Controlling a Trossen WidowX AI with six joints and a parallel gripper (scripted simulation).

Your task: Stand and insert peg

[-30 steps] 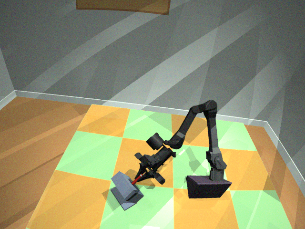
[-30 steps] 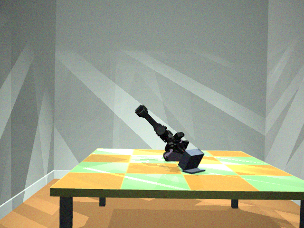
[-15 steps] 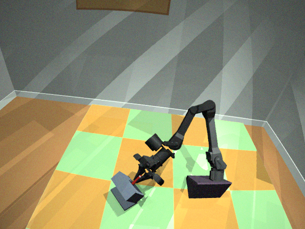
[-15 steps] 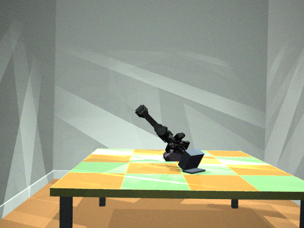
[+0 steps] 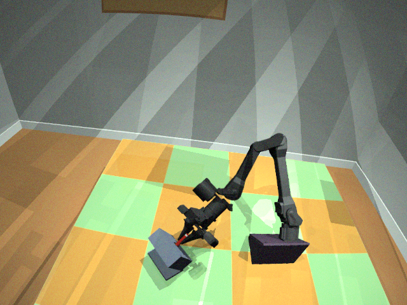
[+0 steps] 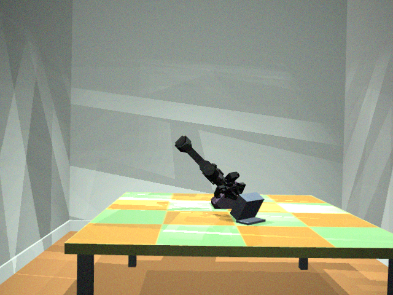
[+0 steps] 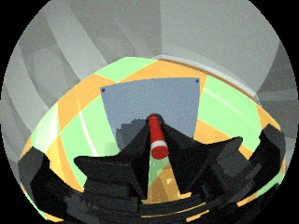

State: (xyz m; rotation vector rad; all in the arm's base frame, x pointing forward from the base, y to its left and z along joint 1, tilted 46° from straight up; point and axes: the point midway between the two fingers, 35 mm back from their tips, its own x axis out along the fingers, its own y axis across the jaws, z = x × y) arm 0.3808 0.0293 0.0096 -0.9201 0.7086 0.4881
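Observation:
The red peg (image 5: 182, 239) (image 7: 155, 133) has its white band (image 5: 186, 234) (image 7: 158, 144) towards the wrist, with a red end beyond it. My gripper (image 5: 179, 241) (image 7: 154, 122) is shut on the peg, with the fingertips close to the sloped panel (image 5: 163, 242) (image 6: 247, 206) (image 7: 179, 100). The peg slants down, and its plain end is at the dark hole (image 7: 154, 115) in the face, roughly square to the face. How deep the end sits is hidden by the fingers. In the exterior view the panel and arm hide the peg.
The panel's base plate (image 5: 159, 263) (image 6: 250, 221) rests on the checkered table (image 5: 118, 203) (image 6: 190, 235). The robot's dark base block (image 5: 276, 254) stands to the right in the top view. The gripper's shadow falls on the panel face in the wrist view.

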